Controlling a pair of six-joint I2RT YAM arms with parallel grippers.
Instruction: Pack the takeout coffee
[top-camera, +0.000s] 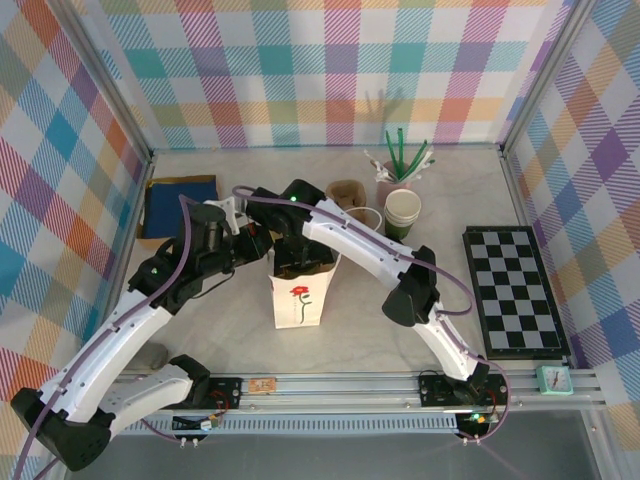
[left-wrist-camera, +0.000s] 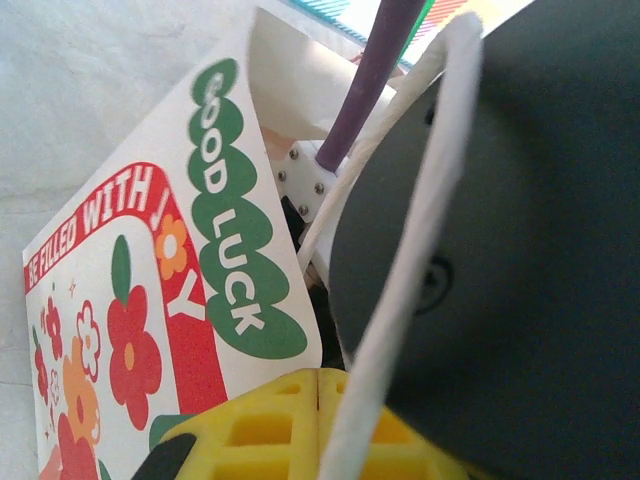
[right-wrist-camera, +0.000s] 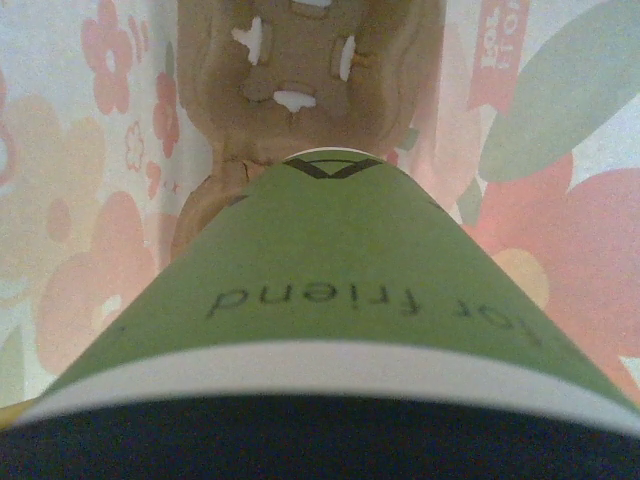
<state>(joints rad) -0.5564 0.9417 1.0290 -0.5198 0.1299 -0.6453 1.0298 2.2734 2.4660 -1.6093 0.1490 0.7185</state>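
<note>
1. From above, both my arms reach over a pale table (top-camera: 380, 345) and meet at a tall white paper bag (top-camera: 300, 300) printed with red flowers. The bag stands upright near the middle.
2. My left pincer (top-camera: 262, 243) sits at the bag's upper left edge. In its wrist view, its yellow ribbed finger pads (left-wrist-camera: 270, 430) are pressed together. The bag's printed top edge runs down into the seam between them, so it is pinching the paper rim.
3. A white cord handle (left-wrist-camera: 420, 250) loops across that view, in front of the dark grey body of my right arm (left-wrist-camera: 540, 260).
4. My right pincer (top-camera: 297, 255) is dipped into the bag's open mouth.
5. The takeout coffee (right-wrist-camera: 330, 280), a small green paper cup with a black plastic lid, is inside the bag, close against my right wrist camera. Its lid end is nearest the lens. Its base points toward a brown moulded-cardboard cup carrier (right-wrist-camera: 300, 60) on the bag's floor. I cannot tell whether the two touch.
6. The cup hides my right fingers, so I cannot tell whether they clamp it or stand apart.
7. Behind the bag stand a stack of lidless paper cups (top-camera: 403, 212) and a holder of green sticks (top-camera: 400, 165). A black-and-white chequered board (top-camera: 515, 290) lies well apart to the right.
</note>
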